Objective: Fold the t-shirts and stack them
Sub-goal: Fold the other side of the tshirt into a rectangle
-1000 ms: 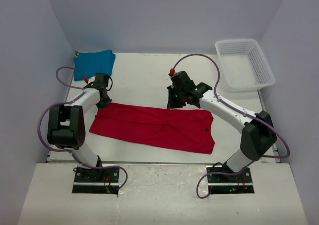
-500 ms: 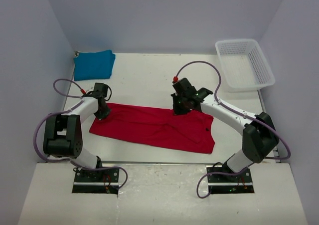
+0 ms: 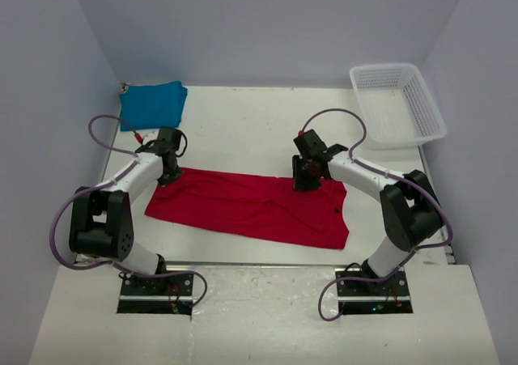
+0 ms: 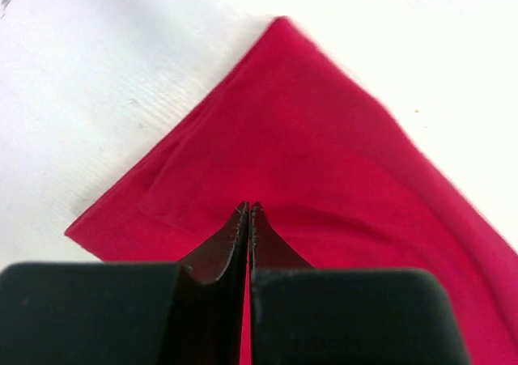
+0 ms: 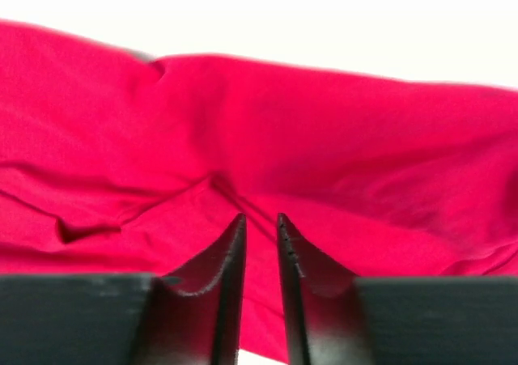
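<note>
On the table [image 3: 243, 130], creased red t-shirt [image 3: 251, 207]

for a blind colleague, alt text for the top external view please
A red t-shirt lies spread across the white table, the left gripper down at its far left corner and the right gripper on its far edge. A folded teal t-shirt sits far left, a white mesh basket far right.
</note>
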`<state>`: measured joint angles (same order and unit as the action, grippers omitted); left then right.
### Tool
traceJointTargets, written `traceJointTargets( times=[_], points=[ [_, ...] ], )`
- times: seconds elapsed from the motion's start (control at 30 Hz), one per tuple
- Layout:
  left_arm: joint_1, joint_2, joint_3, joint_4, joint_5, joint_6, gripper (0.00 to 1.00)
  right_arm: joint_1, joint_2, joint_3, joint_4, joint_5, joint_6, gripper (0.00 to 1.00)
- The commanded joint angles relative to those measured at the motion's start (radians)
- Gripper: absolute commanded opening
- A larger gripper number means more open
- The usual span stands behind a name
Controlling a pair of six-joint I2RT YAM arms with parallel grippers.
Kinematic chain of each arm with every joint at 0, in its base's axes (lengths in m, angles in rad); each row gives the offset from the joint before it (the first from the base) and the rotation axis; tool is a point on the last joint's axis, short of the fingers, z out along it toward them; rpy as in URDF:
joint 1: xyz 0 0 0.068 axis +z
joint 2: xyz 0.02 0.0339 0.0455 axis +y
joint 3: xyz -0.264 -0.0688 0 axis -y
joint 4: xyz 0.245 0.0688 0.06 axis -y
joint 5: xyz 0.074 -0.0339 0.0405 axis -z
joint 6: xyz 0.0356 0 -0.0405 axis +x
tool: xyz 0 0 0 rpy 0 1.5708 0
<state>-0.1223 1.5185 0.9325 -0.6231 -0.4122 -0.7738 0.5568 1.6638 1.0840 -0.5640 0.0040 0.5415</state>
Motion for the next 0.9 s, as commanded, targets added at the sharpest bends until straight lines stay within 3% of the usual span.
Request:
traceJointTargets(
  times=[0.0, 0.07, 0.4, 0.87],
  points=[
    [-0.026, 0.031, 0.055, 0.026, -0.013, 0.027, 0.0, -0.006, 0.004, -0.007, 0.065, -0.051, -0.02, 0.38],
    [-0.028, 0.064, 0.065, 0.042, -0.004, 0.033, 0.0, -0.006, 0.019, -0.006, 0.079, -0.079, -0.034, 0.41],
    [-0.03, 0.21, 0.066, 0.095, 0.019, 0.041, 0.0, -0.003, 0.054, -0.016, 0.119, -0.167, -0.048, 0.38],
    [-0.03, 0.223, 0.054, 0.105, 0.013, 0.044, 0.0, 0.003, 0.114, 0.008, 0.141, -0.205, -0.069, 0.2]
  ],
)
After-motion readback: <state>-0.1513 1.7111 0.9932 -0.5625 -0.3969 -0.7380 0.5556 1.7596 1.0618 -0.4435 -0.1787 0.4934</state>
